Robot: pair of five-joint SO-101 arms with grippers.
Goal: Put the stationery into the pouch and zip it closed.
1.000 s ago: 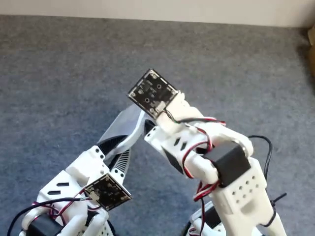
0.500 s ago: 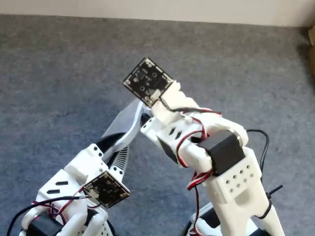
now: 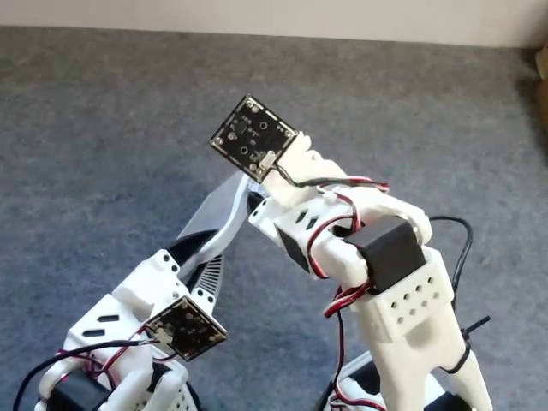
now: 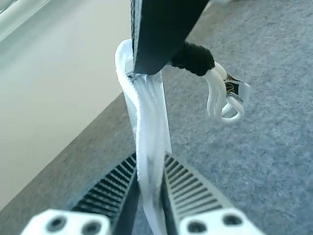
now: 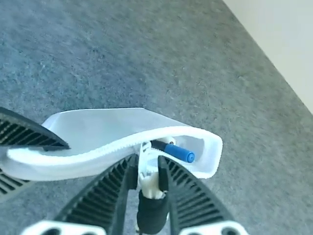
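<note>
A translucent white pouch [image 3: 212,216] hangs above the grey carpet between my two arms. My left gripper [image 4: 149,166] is shut on one end of the pouch [image 4: 146,122], its ribbed black fingers [image 4: 110,188] pressing the fabric from both sides. My right gripper [image 5: 146,164] is shut on the zipper pull [image 5: 146,177] at the pouch's rim. A blue pen tip [image 5: 179,153] shows inside the opening beside the pull. In the left wrist view a white cord loop [image 4: 224,100] dangles from the black knot [image 4: 195,58] by the right arm's finger.
Grey carpet [image 3: 103,128] spreads all around under the arms. A pale wall strip [image 3: 257,15] runs along the far edge. Red and black cables [image 3: 338,248] loop over the right arm, and a brown object [image 3: 542,81] touches the right border.
In the high view the right arm's wrist has shifted slightly up and to the left, and its gripper has just closed on the zipper pull. The left arm has kept still, holding the pouch.
</note>
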